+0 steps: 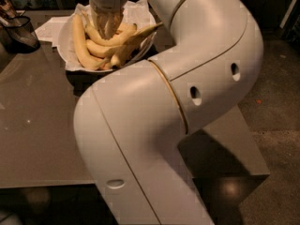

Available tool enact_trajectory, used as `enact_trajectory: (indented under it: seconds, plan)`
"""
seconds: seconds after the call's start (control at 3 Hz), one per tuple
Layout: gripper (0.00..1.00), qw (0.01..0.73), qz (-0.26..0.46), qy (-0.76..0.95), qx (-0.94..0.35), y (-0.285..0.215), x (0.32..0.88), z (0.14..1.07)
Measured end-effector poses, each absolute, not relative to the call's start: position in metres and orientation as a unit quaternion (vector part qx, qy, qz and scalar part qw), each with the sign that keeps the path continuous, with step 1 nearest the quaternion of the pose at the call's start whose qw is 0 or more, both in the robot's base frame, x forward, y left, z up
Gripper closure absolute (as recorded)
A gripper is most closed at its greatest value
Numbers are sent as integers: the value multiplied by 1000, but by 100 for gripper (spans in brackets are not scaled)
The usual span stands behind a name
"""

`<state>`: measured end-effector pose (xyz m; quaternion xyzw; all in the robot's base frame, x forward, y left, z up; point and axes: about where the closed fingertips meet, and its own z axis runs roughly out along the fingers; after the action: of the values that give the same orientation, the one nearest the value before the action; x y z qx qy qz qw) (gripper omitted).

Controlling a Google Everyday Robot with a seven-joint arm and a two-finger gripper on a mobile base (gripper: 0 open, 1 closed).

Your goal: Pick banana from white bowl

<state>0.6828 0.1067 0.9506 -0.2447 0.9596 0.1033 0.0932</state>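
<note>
Yellow bananas [101, 49] lie heaped in the bowl [62, 39], a deep white dish lined with crumpled white paper. The gripper [107, 26] is above them, over the middle of the heap. One long banana [78, 41] lies just beside it on the view's left. A brown-tipped banana [138, 33] points away on the right.
</note>
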Motion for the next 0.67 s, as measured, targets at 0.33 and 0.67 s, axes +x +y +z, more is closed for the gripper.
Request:
enact_trajectory:
  seconds: [0.33, 0.67]
  plan:
    - [100, 69, 92, 980, -163, 101, 670, 940]
    - [100, 45, 84, 990, -109, 99, 654, 927]
